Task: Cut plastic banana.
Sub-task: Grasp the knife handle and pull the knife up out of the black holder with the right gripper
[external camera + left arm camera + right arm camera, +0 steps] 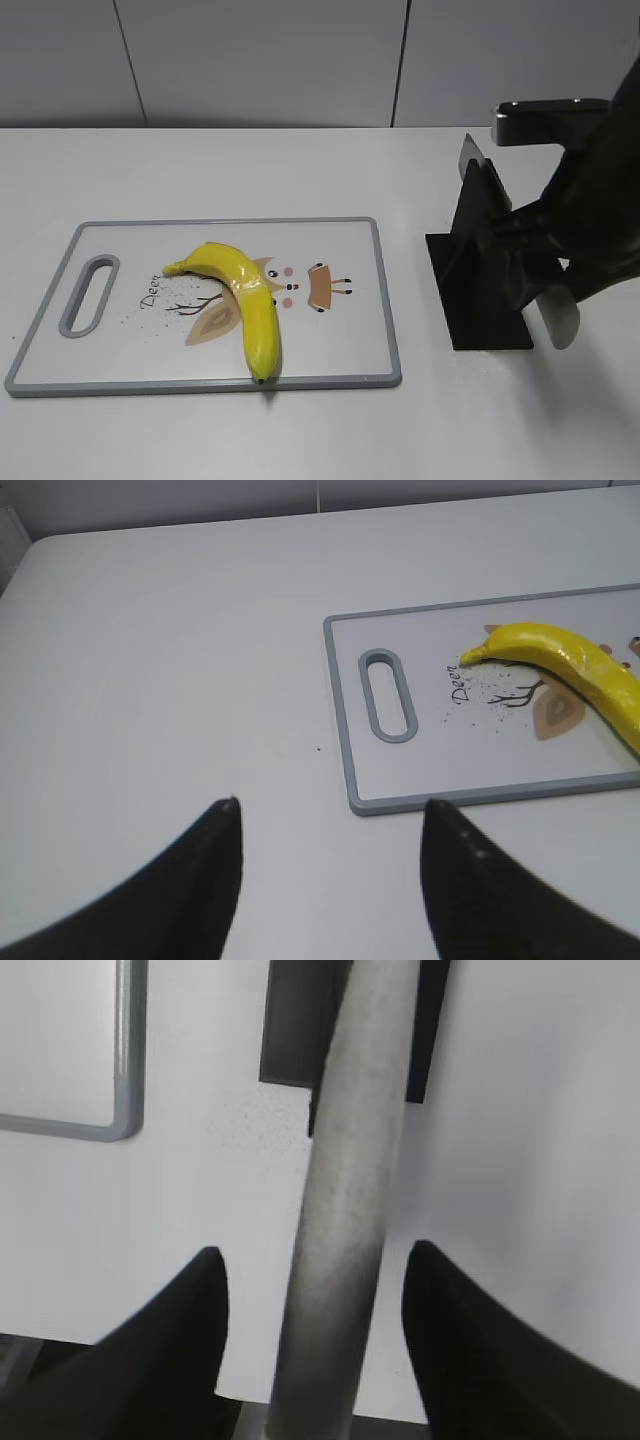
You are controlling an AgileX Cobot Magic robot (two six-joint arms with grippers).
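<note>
The plastic banana (245, 295) lies whole on a white cutting board (330, 340), its stem to the left and its dark tip at the board's front edge. It also shows in the left wrist view (570, 660). A knife with a grey handle (558, 312) rests in a black stand (480, 290), its blade tip (470, 152) sticking up behind. My right gripper (315, 1250) is open, with one finger on each side of the knife handle (350, 1190) and a gap on both sides. My left gripper (330, 805) is open and empty, above the table beside the board's handle end (388, 695).
The board has a grey rim and a handle slot (88, 295) at its left end. Its right corner (128, 1060) lies close to the black stand (290, 1020). A grey wall stands behind the white table (300, 160).
</note>
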